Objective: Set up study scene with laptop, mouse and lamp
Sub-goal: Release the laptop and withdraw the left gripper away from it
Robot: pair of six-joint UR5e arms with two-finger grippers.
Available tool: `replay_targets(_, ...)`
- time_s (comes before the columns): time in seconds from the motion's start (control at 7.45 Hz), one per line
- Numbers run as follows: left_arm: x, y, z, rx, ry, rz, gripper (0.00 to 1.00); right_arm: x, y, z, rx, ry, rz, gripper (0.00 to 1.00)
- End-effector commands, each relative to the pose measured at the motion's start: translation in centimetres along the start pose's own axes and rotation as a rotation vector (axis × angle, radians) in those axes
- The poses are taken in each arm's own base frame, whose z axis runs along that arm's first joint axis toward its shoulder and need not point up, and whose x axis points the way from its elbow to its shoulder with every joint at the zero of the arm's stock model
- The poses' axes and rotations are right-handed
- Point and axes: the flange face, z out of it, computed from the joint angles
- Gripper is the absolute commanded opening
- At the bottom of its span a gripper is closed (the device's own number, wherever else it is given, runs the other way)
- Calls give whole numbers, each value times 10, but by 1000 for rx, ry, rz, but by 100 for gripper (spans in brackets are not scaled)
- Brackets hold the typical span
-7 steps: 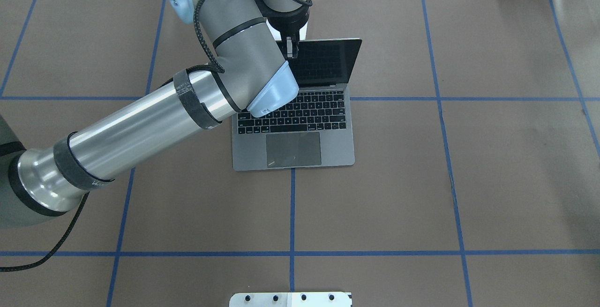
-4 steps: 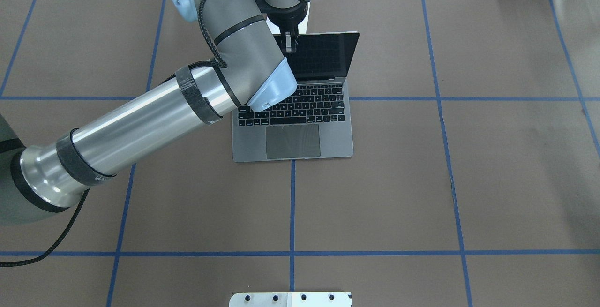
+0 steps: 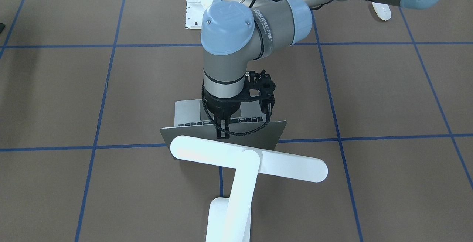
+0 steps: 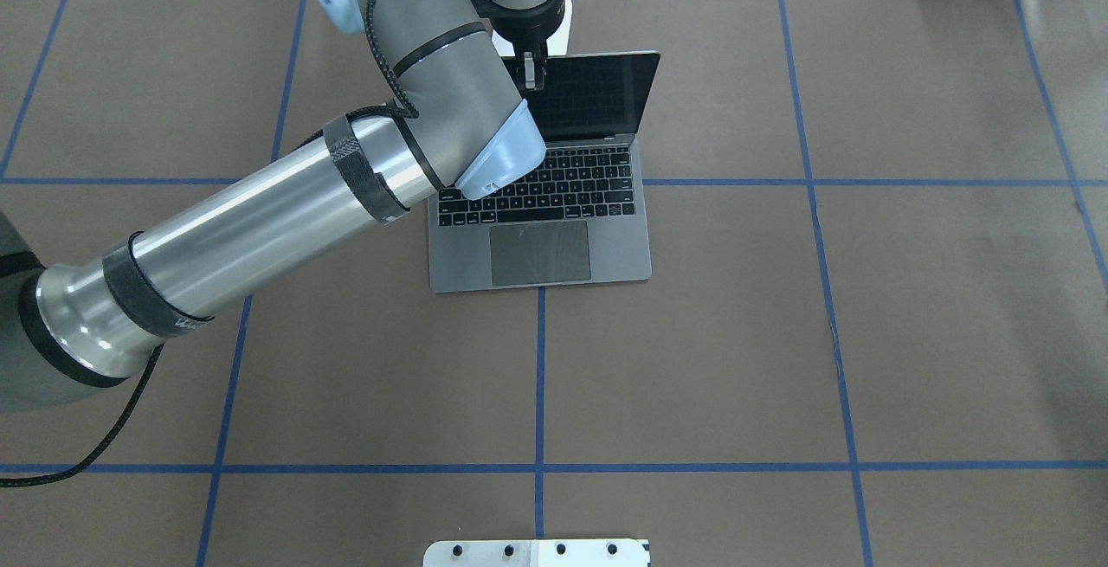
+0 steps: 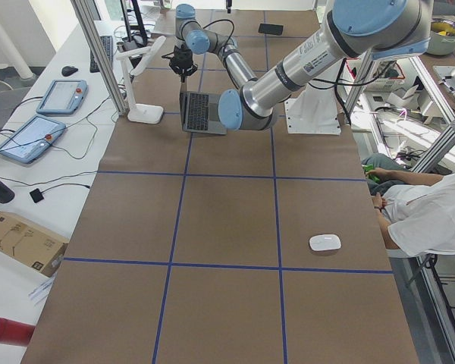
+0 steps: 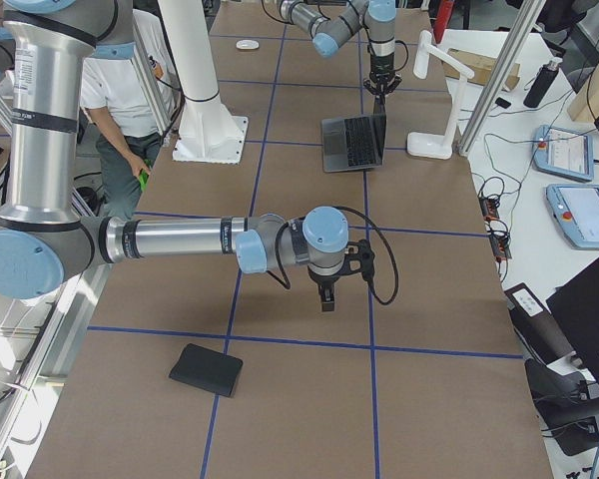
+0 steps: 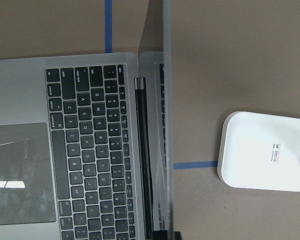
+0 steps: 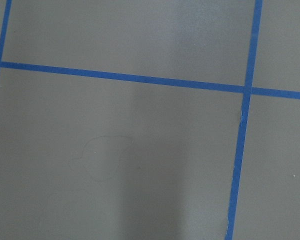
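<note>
The laptop (image 4: pixel 554 203) lies open at the table's middle, its dark screen tilted away from me. My left gripper (image 4: pixel 530 74) is shut on the top edge of its lid, as the front-facing view (image 3: pixel 221 133) also shows. The left wrist view shows the laptop's keyboard (image 7: pixel 90 150) and the lid edge-on. The lamp (image 3: pixel 247 159) stands just beyond the laptop, its bar head over the lid and its base (image 7: pixel 265 152) on the table. The mouse (image 5: pixel 324 243) lies far off near the robot's side edge. My right gripper (image 6: pixel 326 299) hangs over bare table; I cannot tell whether it is open.
The white robot pedestal (image 4: pixel 537 552) sits at the near edge. A flat black mat (image 6: pixel 207 369) lies at the table's right end. A person sits beside the table (image 5: pixel 425 220). Tablets and cables lie past the far edge (image 5: pixel 38 136).
The laptop has slid away from the robot, toward the lamp, with my left gripper on its lid. The left arm has reached further forward.
</note>
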Motion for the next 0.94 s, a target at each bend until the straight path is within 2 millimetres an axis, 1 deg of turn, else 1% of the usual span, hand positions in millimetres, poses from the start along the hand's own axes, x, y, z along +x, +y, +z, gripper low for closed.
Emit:
replay_targets(0.0, 1, -1, 0, 1, -1, 32, 56, -1, -1, 0, 1, 0, -1, 100)
replay_targets(0.13, -1, 0, -4, -8, 1, 38, 68, -1, -2, -1, 2, 0, -2, 100)
replay_targets(0.27, -6, -1, -11, -22, -1, 54, 73, 0, -3, 0, 1, 0, 0, 100)
replay_targets(0.4, -19, -14, -24, -50, 12, 71, 73, 2, -5, 2, -3, 0, 5, 100)
replay_targets(0.54, -44, -45, -31, -81, 0, 100, 73, 4, -4, 3, -5, 1, 8, 99)
replay_targets(0.67, -71, -78, -46, -88, -7, 168, 73, 5, -3, 4, -8, -1, 10, 99)
replay_targets(0.81, -100, -111, -65, -94, -1, 282, 74, 8, 0, 7, -14, -3, -7, 99)
